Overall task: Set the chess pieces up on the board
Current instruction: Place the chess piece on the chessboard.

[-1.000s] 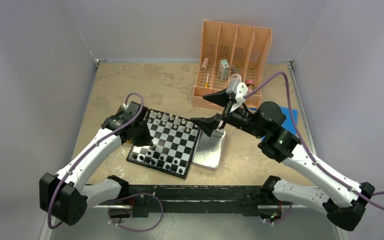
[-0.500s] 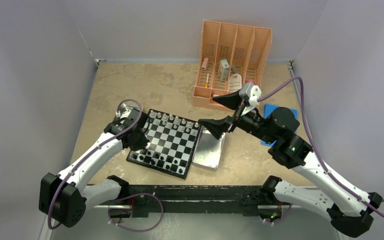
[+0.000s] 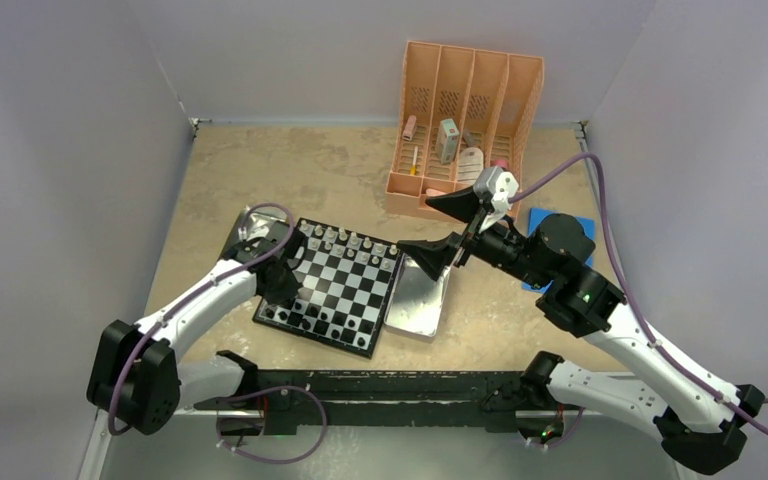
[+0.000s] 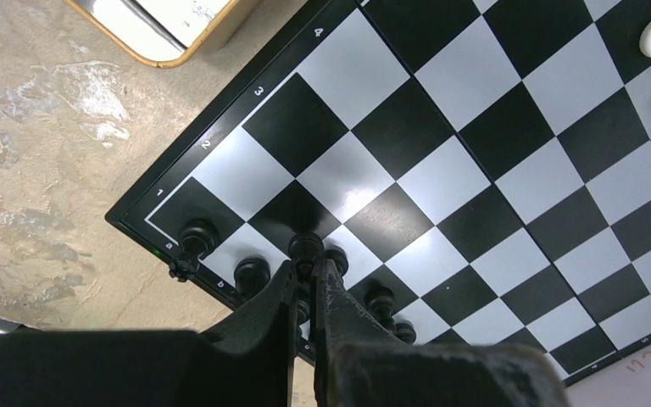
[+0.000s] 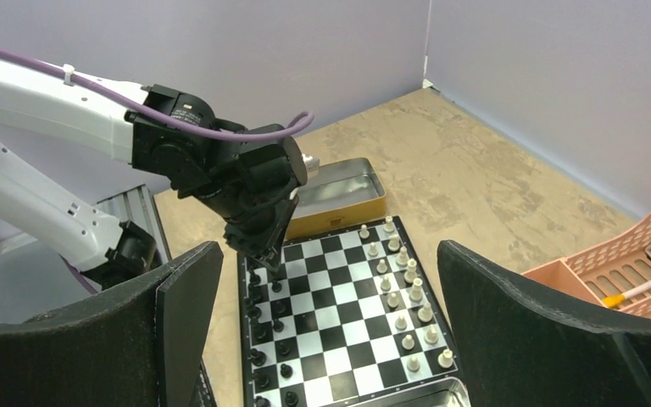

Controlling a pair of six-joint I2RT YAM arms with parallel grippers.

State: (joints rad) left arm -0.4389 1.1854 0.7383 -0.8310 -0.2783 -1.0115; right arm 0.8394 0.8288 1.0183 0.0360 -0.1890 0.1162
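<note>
The board (image 3: 345, 290) lies left of centre on the table. Silvery-white chess pieces (image 3: 345, 240) line its far side and black chess pieces (image 3: 310, 322) its near side. My left gripper (image 3: 282, 272) is low over the board's left side. In the left wrist view it (image 4: 307, 267) is shut on a black chess piece (image 4: 307, 246) standing among the black rows. My right gripper (image 3: 415, 225) hangs wide open and empty above the board's right edge. In the right wrist view, it (image 5: 329, 254) frames the board (image 5: 347, 314), and the left gripper (image 5: 264, 259) shows there too.
A silver metal tray (image 3: 420, 300) lies against the board's right edge. A gold-rimmed tin (image 5: 339, 182) sits behind the board's left corner. An orange desk organiser (image 3: 465, 125) with small items stands at the back. A blue pad (image 3: 545, 222) lies right of it.
My left gripper has come down over the board onto the black rows. My right arm drew back to the right a second ago and has held still since.
</note>
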